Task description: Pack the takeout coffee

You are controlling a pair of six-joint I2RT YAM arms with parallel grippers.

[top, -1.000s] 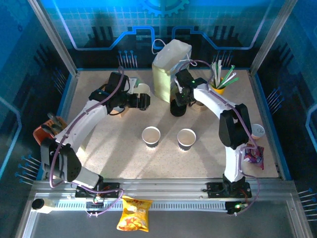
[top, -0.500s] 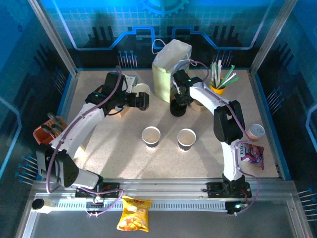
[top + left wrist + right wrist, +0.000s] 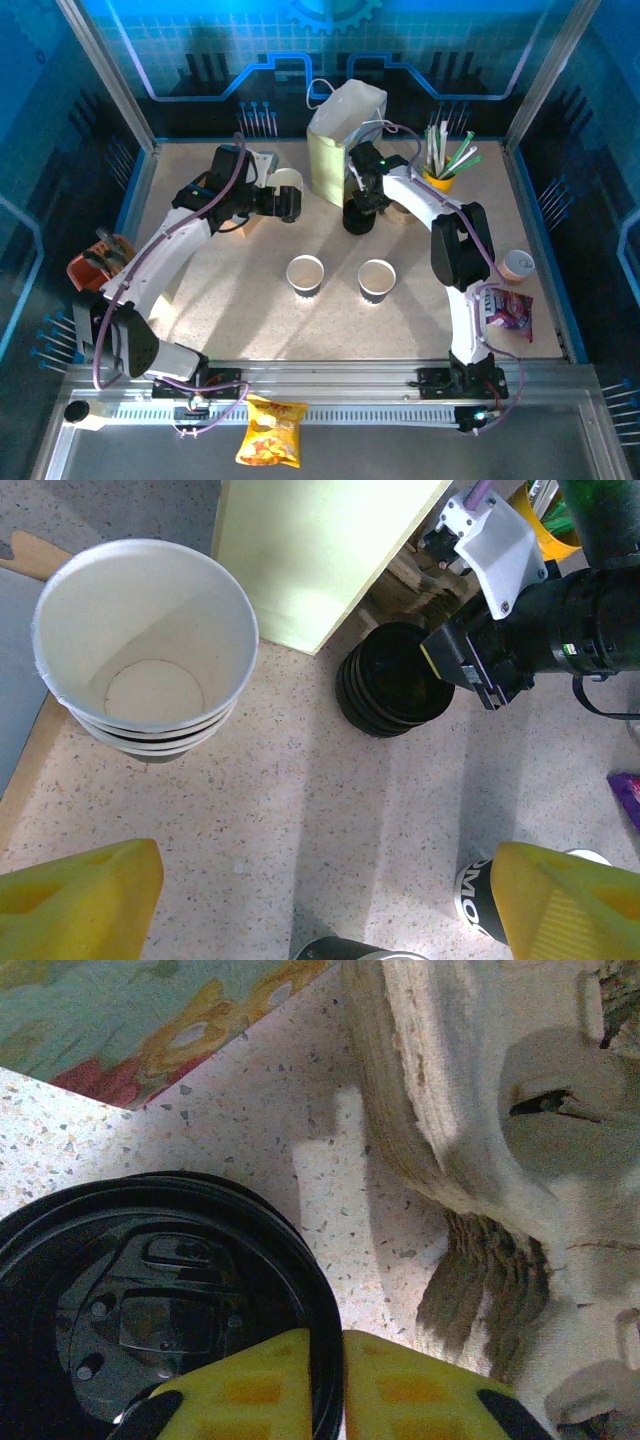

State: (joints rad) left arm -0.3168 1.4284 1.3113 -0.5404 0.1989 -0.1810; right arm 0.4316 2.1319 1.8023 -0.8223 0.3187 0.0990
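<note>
The takeout coffee is out of view. Two lidless paper cups (image 3: 305, 272) (image 3: 377, 280) stand mid-table. My right gripper (image 3: 327, 1360) (image 3: 362, 200) is shut on the rim of the top black lid of the lid stack (image 3: 150, 1300) (image 3: 357, 220) (image 3: 390, 680), beside the pale paper bag (image 3: 345, 125) (image 3: 320, 550). My left gripper (image 3: 287, 205) (image 3: 325, 905) hangs open over bare table, with nothing between its yellow fingers (image 3: 80, 900). It is just near of the stack of lidless cream cups (image 3: 145, 650) (image 3: 287, 181).
A yellow cup of straws (image 3: 440, 168) stands back right, and a beige pile (image 3: 450, 1110) lies right of the lid stack. A small cup (image 3: 518, 264) and a snack packet (image 3: 510, 312) sit at the right edge. An orange object (image 3: 95, 262) is at the left.
My right gripper has closed its fingers onto the lid's rim and shifted slightly down. The left arm moved a little early on, then held still, open.
</note>
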